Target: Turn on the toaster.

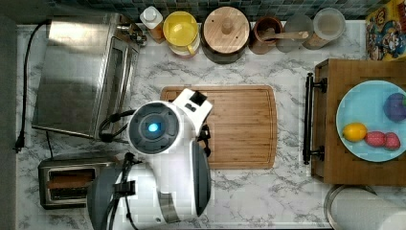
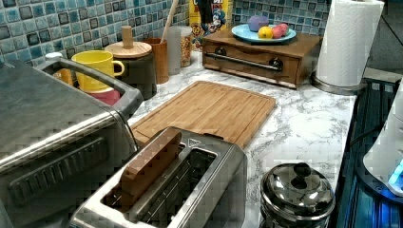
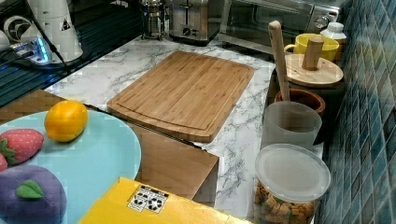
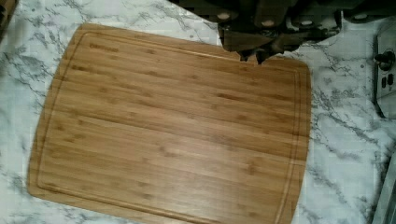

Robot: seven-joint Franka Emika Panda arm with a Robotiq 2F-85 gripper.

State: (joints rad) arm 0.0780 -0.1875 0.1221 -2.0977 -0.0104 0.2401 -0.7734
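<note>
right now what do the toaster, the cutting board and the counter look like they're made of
The toaster looks like brushed steel: grey, dull sheen, soft reflections. The cutting board looks like bamboo or a similar wood: matte tan strips with visible grain and a groove round its edge. The counter looks like white marble with grey veins, though it could be a laminate print.
</note>
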